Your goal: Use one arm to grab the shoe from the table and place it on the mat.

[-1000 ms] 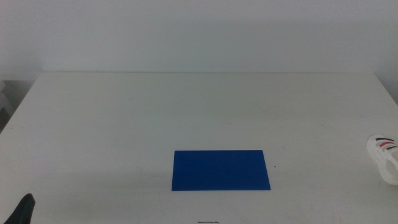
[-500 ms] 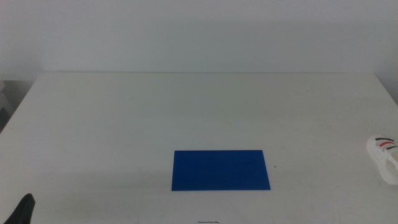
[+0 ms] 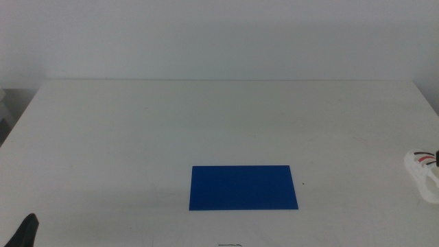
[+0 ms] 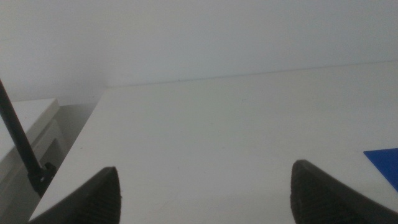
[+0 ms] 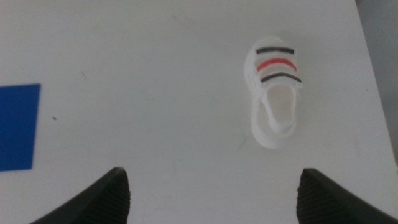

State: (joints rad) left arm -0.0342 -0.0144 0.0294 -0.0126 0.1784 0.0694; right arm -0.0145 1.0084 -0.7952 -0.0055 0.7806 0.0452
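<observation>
Two pincers show, neither touching anything. The left pincer [image 4: 205, 193] waits at the near left corner of the white surface [image 3: 206, 123], only a dark tip of it showing at the bottom edge of the middle view; its wrist view shows the jaws spread wide with bare surface between them and a sliver of blue at the side. The mat [image 3: 244, 187], a flat dark-blue rectangle, lies near the middle of the surface, toward the near edge, with nothing on it. The shoe [image 3: 425, 170] sits at the far right side of the surface, well apart from the mat and partly cut off by the picture's edge in the middle view. In the right wrist view the shoe [image 5: 274, 93] lies flat on its sole, white with two black straps and a red one between them across the toe end. The right pincer [image 5: 214, 193] hangs above the surface near the shoe, jaws spread wide and empty, with the mat's edge [image 5: 17, 126] off to its side.
</observation>
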